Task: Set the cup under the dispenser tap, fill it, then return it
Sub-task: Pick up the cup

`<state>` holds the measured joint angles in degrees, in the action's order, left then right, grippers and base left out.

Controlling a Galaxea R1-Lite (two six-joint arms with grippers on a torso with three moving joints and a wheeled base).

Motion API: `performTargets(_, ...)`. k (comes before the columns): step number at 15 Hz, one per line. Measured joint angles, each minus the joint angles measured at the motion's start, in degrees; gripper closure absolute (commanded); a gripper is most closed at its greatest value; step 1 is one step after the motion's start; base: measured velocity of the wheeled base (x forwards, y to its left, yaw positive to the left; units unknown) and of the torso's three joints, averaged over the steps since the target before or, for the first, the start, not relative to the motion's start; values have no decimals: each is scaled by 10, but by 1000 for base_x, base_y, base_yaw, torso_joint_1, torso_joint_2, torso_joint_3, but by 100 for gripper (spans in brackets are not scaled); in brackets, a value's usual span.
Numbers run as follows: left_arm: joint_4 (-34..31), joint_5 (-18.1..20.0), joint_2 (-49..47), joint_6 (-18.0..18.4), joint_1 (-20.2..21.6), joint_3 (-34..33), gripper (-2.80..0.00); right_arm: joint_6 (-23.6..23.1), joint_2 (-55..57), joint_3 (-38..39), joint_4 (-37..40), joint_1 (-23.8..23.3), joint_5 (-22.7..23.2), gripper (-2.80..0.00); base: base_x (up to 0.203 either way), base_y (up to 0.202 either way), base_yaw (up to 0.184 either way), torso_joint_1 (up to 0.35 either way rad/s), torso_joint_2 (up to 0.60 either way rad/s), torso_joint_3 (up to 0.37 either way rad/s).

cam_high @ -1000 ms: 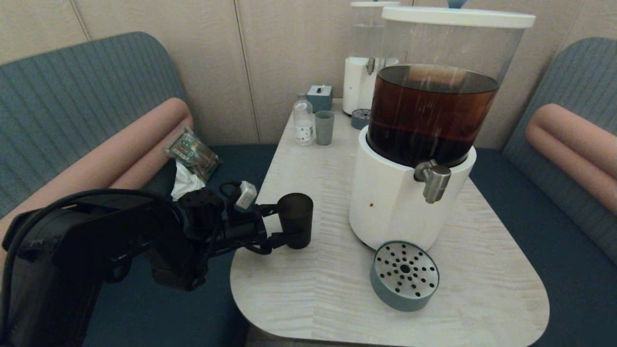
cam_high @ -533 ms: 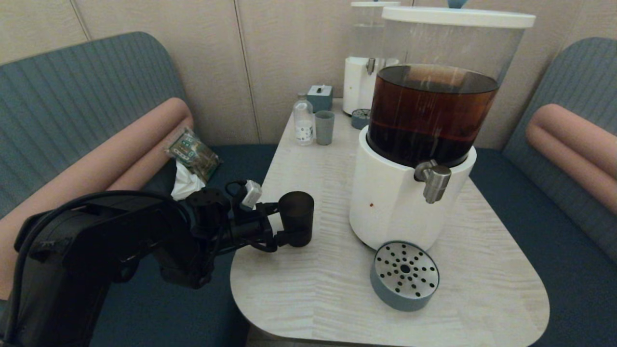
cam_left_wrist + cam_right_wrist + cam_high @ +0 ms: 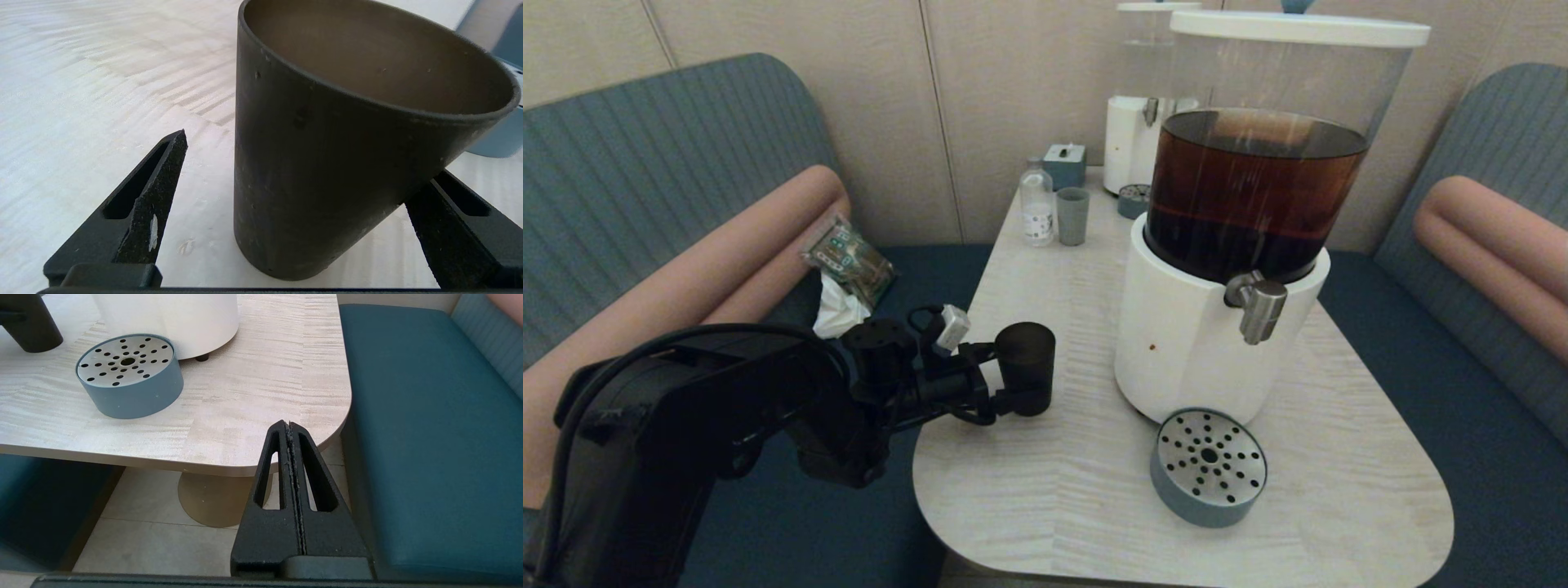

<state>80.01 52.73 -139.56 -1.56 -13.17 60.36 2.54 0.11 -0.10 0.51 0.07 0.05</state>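
The cup (image 3: 1026, 366), dark and handleless, stands upright on the table's left side, left of the big dispenser. My left gripper (image 3: 1011, 378) reaches in from the left, open, one finger on each side of the cup's lower half. In the left wrist view the cup (image 3: 327, 163) fills the space between the fingers of the left gripper (image 3: 306, 163). One finger (image 3: 155, 196) stands clear of its wall; the other lies close against it. The dispenser tap (image 3: 1258, 307), a steel elbow spout, juts from the white base above the drip tray (image 3: 1209, 467). My right gripper (image 3: 289, 425) is shut, parked below the table's near right corner.
The big dispenser (image 3: 1241, 245) holds brown liquid. At the back of the table (image 3: 1045, 506) stand a clear bottle (image 3: 1037, 204), a grey-green cup (image 3: 1072, 216), a small blue box (image 3: 1064, 166) and a smaller dispenser (image 3: 1135, 122). Blue benches flank the table on both sides.
My left arm has edged forward a little, so its open fingers reach slightly farther along the cup's sides. The cup stays standing in about the same spot.
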Motion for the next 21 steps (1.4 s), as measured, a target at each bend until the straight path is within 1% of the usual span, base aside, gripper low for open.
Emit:
performTargets(16, -2, -9, 0, -5, 0, 4, -280, 0, 0, 0, 0, 0, 0, 0, 0, 0, 0, 0, 0, 0)
performTargets(17, -2, -9, 0, -5, 0, 5, 0, 0, 0, 0, 0, 0, 0, 0, 0, 0, 0, 0, 0, 0)
performTargets(21, -7, -10, 0, -10, 0, 6, 0, 0, 0, 0, 0, 0, 0, 0, 0, 0, 0, 0, 0, 0)
